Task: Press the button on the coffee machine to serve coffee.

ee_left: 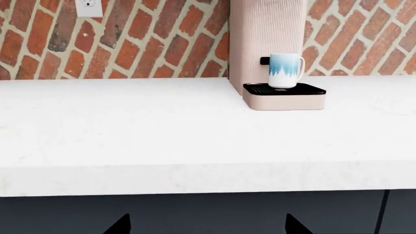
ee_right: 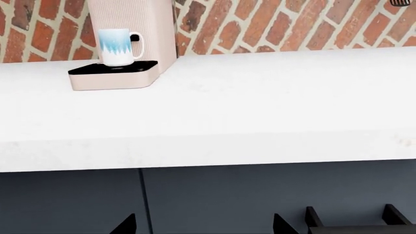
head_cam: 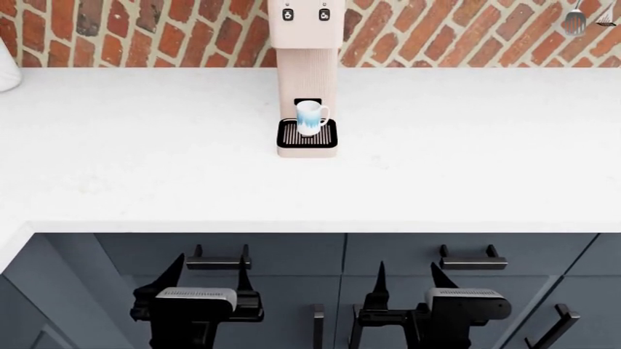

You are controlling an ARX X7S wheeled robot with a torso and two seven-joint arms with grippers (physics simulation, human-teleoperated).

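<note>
The pale-pink coffee machine stands against the brick wall at the back of the white counter, with two small black buttons near its top. A white and blue mug sits on its black slatted drip tray. The machine also shows in the left wrist view and the right wrist view. My left gripper and right gripper hang low in front of the dark cabinet doors, below the counter edge. Both are open and empty, far from the machine.
The white counter has a thick front edge above dark cabinet doors with black handles. A wall outlet sits in the brick wall to the machine's left. Utensils hang at the far right.
</note>
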